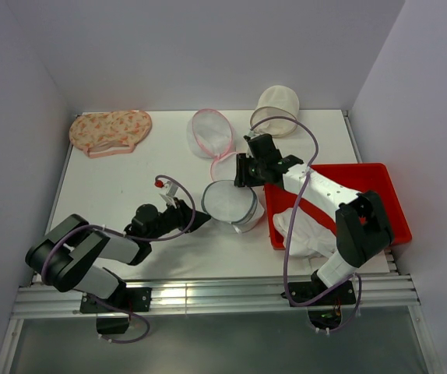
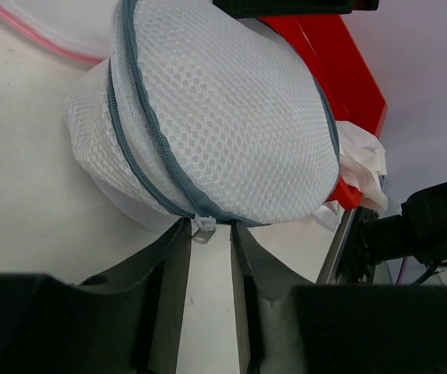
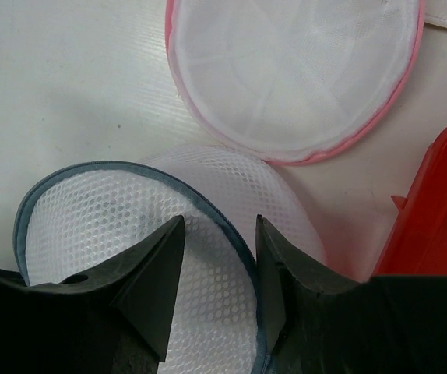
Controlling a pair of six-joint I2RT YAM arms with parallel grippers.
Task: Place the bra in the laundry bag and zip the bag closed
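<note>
**Both grippers at the laundry bag, mid-table**

Top view: the laundry bag [image 1: 231,204] sits mid-table, just beside the red bin [image 1: 379,187], which holds white cloth [image 1: 305,234]. The left gripper [image 1: 198,219] is at the bag's near-left side and the right gripper [image 1: 247,178] at its far edge.

Left wrist: the bag's two halves lie together, and the mesh hides what is inside. The zip pull [image 2: 204,224] sits between the left fingers [image 2: 173,273], which are slightly parted. I cannot tell whether they touch it.

Right wrist: the right fingers [image 3: 157,288] are partly open, straddling the blue-grey rim [image 3: 227,227]. A pink-rimmed bag [image 3: 293,70] lies beyond.
</note>
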